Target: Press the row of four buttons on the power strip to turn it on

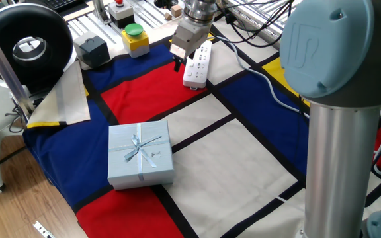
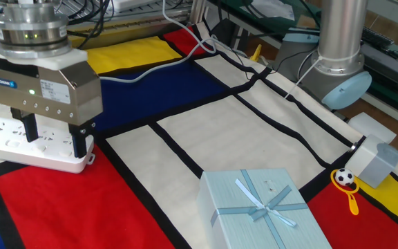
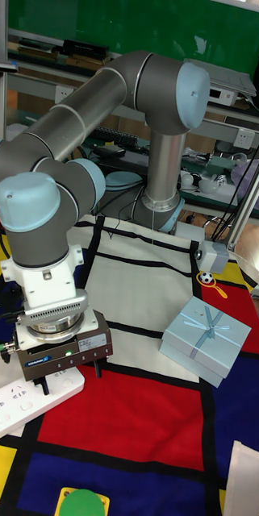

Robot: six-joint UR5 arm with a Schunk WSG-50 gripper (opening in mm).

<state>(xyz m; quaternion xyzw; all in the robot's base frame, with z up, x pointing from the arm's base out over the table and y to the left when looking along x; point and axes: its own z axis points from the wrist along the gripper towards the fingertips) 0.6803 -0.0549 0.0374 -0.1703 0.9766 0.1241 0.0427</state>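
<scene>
so my claw (image 2: pixel 55 137), fingers apart, hangs over the near end of the strip (image 1: pixel 198 64) at the far side of the table, lining up on the buttons; next I drop one fingertip straight onto the first switch.

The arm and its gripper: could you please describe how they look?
The arm has grey metallic tubes with pale blue caps at the joints. The gripper is a boxy silver block with a blue label, a lit green light, a row of small holes and two thin black fingers.
</scene>
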